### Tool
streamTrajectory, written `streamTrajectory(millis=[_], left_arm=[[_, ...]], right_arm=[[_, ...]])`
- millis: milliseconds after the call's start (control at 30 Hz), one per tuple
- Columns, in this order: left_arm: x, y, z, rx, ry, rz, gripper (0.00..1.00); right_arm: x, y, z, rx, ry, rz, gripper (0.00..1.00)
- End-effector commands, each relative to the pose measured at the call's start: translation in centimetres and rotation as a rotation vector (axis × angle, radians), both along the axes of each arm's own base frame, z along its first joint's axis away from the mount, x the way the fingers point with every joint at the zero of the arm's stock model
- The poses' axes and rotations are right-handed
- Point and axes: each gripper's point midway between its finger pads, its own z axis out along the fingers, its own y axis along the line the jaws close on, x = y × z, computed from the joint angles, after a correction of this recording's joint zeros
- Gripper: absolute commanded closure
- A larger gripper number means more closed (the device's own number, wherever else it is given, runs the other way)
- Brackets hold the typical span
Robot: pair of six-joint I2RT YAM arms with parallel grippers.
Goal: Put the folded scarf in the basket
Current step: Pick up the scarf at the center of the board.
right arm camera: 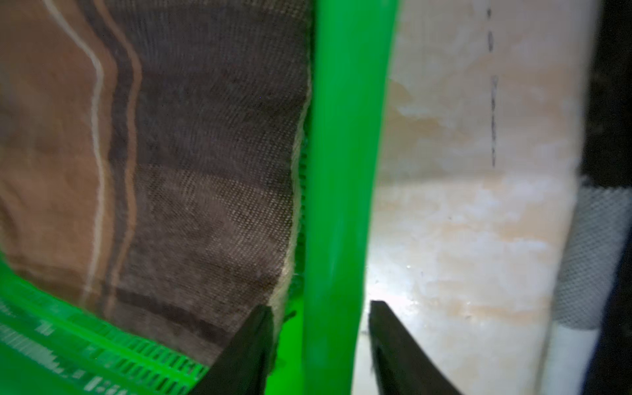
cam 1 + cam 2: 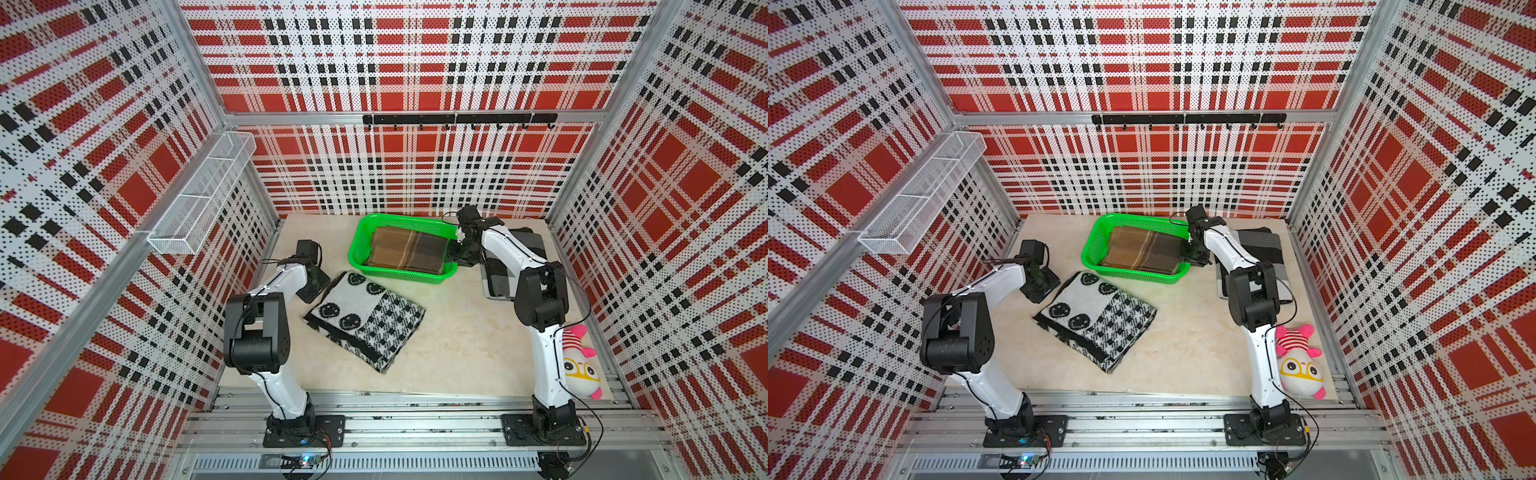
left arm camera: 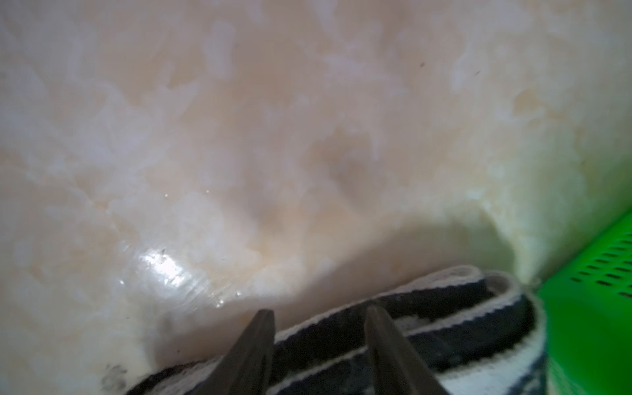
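In both top views a brown plaid folded scarf lies flat inside the bright green basket at the back of the table. My right gripper is at the basket's right end. In the right wrist view it is open, one finger inside by the scarf edge and the other outside, with the green rim between them. My left gripper is open over the edge of a black-and-white scarf.
A grey and black folded cloth lies under the right arm, right of the basket. A pink and white plush toy sits at the front right. A white wire rack hangs on the left wall, a black hook rail on the back wall.
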Motion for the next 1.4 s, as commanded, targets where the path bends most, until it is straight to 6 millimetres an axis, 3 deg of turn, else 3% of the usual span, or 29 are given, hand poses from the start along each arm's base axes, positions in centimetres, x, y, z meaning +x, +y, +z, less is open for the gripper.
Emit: streamTrajectory(millis=[0,67,200,333,500,600,767,933,1067,1200,1367], left_arm=[[-1.7,-0.8,-1.5,-0.050,0.043,0.000,0.52],[-3.0,-1.6,-2.1,-0.078,0.063,-0.002,0.54],[-5.4,-3.9,-3.2,-0.169,0.087,-0.007,0.58],[-6.9,-7.7,-3.8,-0.258,0.103,-0.043,0.60],[-7.5,-12.3,-3.5,-0.363,0.091,-0.083,0.63],[-7.6,-14.0,-2.9,-0.421,0.084,-0.099,0.65],[-8.0,-15.9,-1.7,-0.505,0.070,-0.122,0.67],[-8.7,-15.7,-1.5,-0.498,0.061,-0.120,0.67],[-7.9,-15.5,-1.3,-0.480,0.040,-0.126,0.68],[-6.8,-14.9,-0.4,-0.430,0.014,-0.147,0.67],[-5.4,-13.0,1.6,-0.306,-0.036,-0.200,0.54]], right_arm=[[-0.6,-0.2,3.8,0.017,-0.050,-0.017,0.32],[-1.9,-0.3,5.3,0.037,-0.058,-0.022,0.27],[-6.9,-0.8,6.4,0.102,-0.026,-0.056,0.24],[-12.3,-1.4,5.8,0.149,0.030,-0.035,0.23],[-17.3,-0.9,4.4,0.216,0.125,0.013,0.23],[-19.9,-0.5,3.2,0.269,0.198,0.018,0.22],[-24.3,-0.1,1.0,0.318,0.325,0.022,0.22],[-27.5,1.3,-0.2,0.372,0.403,0.050,0.23],[-27.0,1.9,-2.1,0.391,0.404,0.044,0.37],[-24.1,3.0,-3.3,0.385,0.397,0.064,0.47],[-20.8,2.2,-4.6,0.300,0.377,0.033,0.60]])
